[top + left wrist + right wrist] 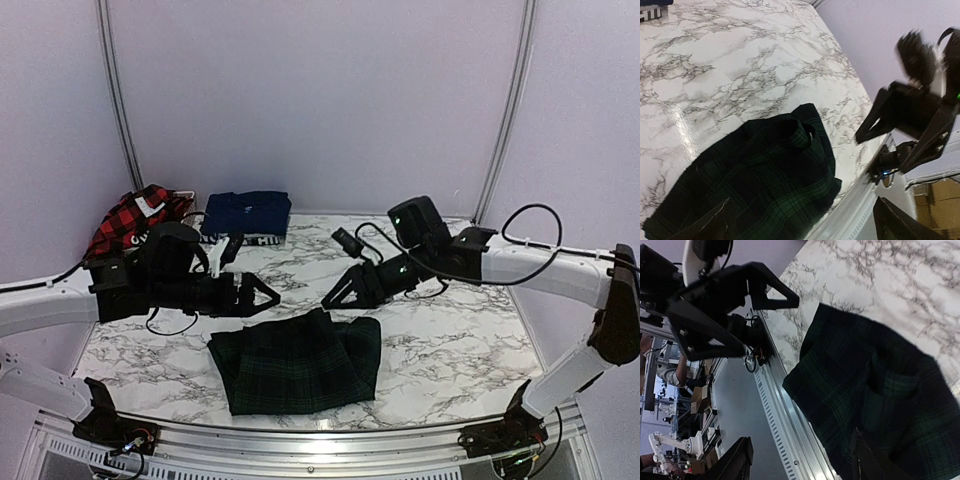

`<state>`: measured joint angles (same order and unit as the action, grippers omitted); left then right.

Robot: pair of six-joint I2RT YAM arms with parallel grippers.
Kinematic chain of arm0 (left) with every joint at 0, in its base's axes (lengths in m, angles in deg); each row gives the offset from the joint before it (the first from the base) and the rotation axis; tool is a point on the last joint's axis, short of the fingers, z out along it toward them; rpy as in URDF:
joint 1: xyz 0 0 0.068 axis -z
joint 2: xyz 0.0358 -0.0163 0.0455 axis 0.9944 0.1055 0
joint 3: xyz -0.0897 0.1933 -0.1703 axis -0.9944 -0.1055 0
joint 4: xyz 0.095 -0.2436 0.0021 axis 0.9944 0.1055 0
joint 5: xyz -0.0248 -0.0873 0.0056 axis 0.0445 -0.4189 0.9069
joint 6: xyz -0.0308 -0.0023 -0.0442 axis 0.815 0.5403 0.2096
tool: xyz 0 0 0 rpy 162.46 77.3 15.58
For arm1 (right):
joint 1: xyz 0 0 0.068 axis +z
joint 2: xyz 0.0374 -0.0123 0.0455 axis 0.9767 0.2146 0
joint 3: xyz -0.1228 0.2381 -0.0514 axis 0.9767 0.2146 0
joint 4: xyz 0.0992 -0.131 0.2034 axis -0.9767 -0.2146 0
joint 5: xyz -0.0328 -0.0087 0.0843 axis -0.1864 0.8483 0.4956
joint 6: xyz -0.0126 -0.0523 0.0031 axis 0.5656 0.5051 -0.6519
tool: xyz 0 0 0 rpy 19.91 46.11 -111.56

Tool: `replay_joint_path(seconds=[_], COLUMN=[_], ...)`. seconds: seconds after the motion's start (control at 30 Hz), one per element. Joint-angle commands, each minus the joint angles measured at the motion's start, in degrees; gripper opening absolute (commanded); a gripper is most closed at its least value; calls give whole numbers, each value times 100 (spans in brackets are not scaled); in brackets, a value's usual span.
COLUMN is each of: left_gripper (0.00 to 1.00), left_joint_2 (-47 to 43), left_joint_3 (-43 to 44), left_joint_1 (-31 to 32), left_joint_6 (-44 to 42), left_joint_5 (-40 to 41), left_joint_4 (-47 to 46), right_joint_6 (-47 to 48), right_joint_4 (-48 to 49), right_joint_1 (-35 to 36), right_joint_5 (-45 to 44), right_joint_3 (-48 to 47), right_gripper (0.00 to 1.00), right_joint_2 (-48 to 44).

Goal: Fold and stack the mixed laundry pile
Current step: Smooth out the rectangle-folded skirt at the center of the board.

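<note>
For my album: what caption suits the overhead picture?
Left gripper and right gripper hover open over a folded green plaid garment.

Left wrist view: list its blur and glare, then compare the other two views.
Left wrist: the right arm is motion-smeared, and a white glare streak crosses the marble table. Top external: evenly lit and sharp. Right wrist: the dark green plaid piece reads very dark, its checks faint.

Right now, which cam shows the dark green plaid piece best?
Top external: the whole dark green plaid piece shows, lying on the table. Left wrist shows most of it, cropped at the bottom; right wrist cuts it off at the right and bottom.
</note>
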<state>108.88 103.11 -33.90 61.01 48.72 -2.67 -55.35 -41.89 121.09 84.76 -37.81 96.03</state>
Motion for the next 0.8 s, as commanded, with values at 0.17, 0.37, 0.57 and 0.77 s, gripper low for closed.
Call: replay_joint_path(seconds=[0.17, 0.37, 0.57, 0.77], left_gripper=[99, 97, 80, 66], left_joint_2=[-25, 969, 2266, 3305], left_joint_3=[-1141, -1036, -1042, -571], left_joint_1=[43, -54, -271, -821], left_joint_6=[1909, 1910, 1991, 1539], left_joint_5=[-686, -401, -104, -130], left_joint_4=[-2065, -2082, -2169, -2003], right_joint_6=[-1414, -1323, -1002, -819], right_joint_4=[2009, 1595, 1369, 1668], right_joint_1=[663, 515, 20, -135], right_joint_5=[-78, -356, -820, -658], right_joint_3=[640, 304, 681, 395], right_gripper=[60, 57, 52, 49], right_joint_2=[838, 1805, 2336, 3090])
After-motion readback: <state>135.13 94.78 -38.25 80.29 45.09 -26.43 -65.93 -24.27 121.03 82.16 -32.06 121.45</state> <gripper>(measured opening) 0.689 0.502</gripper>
